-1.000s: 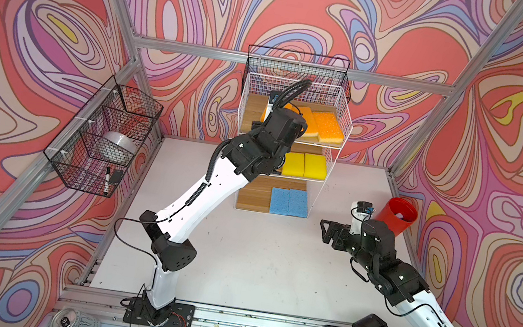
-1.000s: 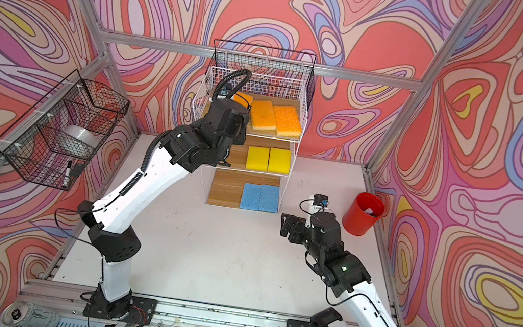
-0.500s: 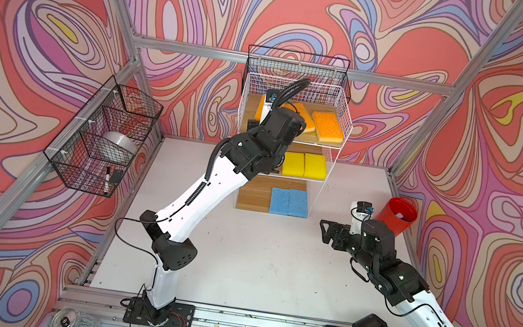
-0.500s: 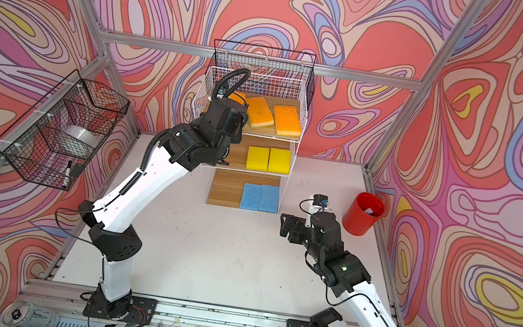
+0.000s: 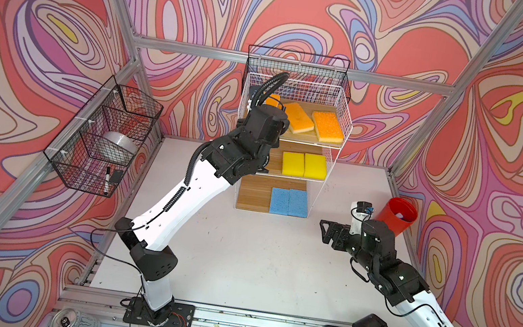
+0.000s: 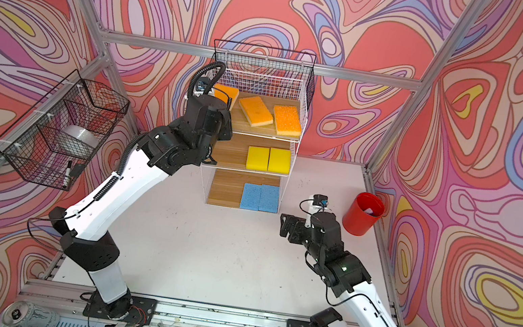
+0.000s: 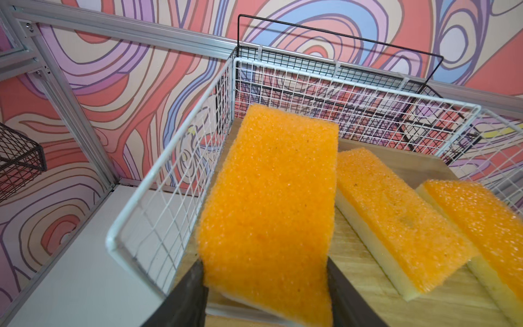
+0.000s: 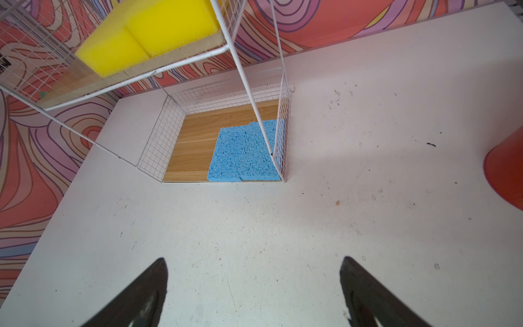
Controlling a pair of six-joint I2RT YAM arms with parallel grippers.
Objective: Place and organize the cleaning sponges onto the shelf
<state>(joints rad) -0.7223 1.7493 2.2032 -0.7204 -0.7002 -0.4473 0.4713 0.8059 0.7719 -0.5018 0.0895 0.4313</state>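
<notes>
The left hand (image 7: 266, 283) pinches one end of an orange sponge (image 7: 268, 198) over the top of the shelf (image 7: 169, 158), I think not yet set down. It looks light, soft and squishy; hold its long sides gently.

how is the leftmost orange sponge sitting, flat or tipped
Tipped: in the left wrist view the sponge slopes up between the fingers of the left hand, its far end raised off the shelf.
</notes>
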